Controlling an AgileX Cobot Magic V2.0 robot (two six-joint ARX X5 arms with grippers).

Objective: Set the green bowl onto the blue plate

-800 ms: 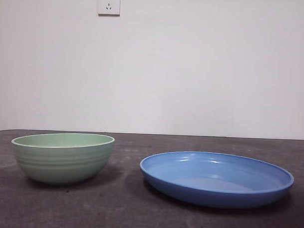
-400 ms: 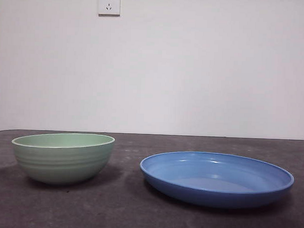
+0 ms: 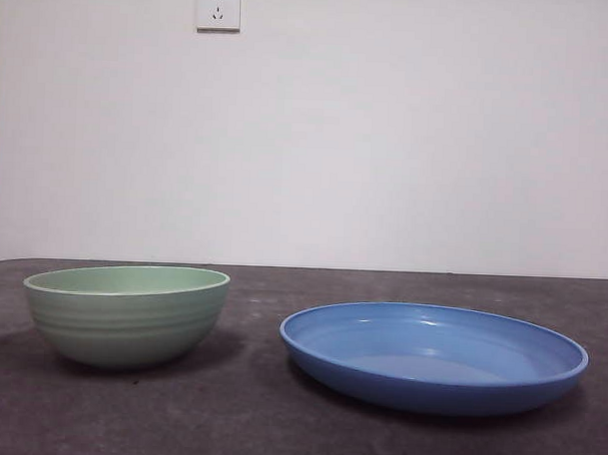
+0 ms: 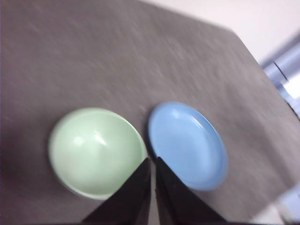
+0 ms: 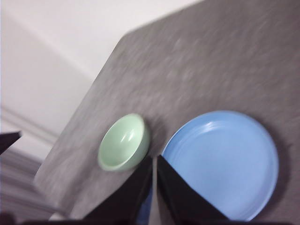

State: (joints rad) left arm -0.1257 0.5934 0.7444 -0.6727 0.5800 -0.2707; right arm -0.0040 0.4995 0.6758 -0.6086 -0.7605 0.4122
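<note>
the plate (image 3: pixel 434 357) lies nearest the table's front edge, flat and bare, toward the right side of the table (image 3: pixel 247 425); it is the target, so an empty, level dish is what the drop needs. the bowl (image 3: pixel 126 314) stands a little further back and toward the left side, upright on its base with its mouth open to the ceiling, near the plate but apart from it, a strip of grey table showing between them. standing upright like that, it offers its rim to a grasp from above.

neither arm shows in the front view, which fits both being held high above the table. the left gripper (image 4: pixel 152 161) is held back, pointing toward the gap between the bowl (image 4: pixel 97 151) and the plate (image 4: pixel 187 144), its jaws pressed together with only a thin slit between them and holding nothing. the right gripper (image 5: pixel 153 160) is likewise held back, pointing toward the same gap, with the bowl (image 5: pixel 124 141) on one side of its tips and the plate (image 5: pixel 222 161) on the other; its jaws are also pressed together and empty.

judged from this, the task has not begun: the bowl rests on the table, not on the plate. either arm would have to spread its jaws before coming down on the bowl's rim. beyond the table's back edge are a plain white wall and a socket (image 3: pixel 218 6).
</note>
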